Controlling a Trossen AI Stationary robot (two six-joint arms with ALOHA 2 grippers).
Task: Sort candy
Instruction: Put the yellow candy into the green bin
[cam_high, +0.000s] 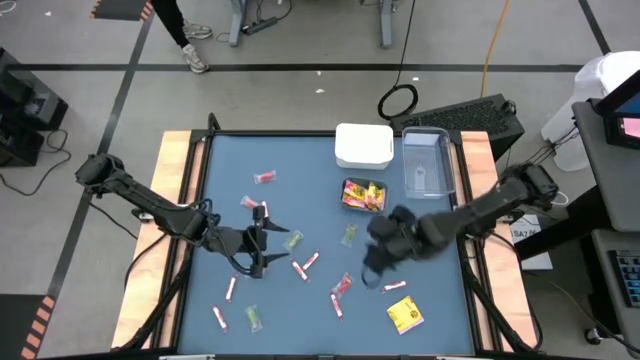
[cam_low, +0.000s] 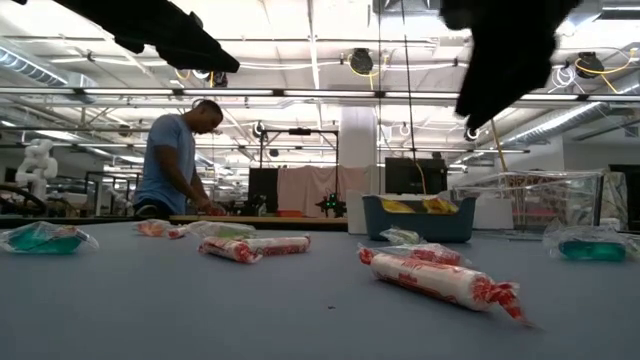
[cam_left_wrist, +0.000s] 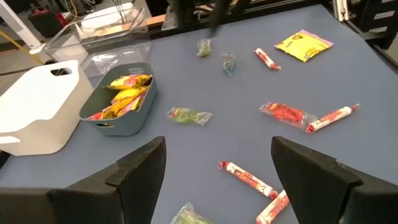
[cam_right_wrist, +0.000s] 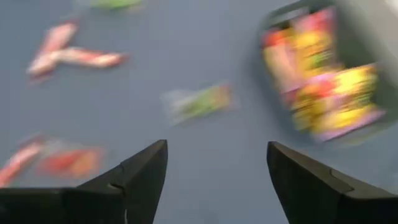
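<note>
candy (cam_high: 349, 235) beside right gripper (cam_high: 374, 268)

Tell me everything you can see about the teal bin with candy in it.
The teal bin is a small, rounded-corner tub, plastic by its look, upright and open-topped on the blue table. Yellow packets with red print lie piled inside. It sits in front of the white container, beside the clear one. Neither hand touches it.
</note>
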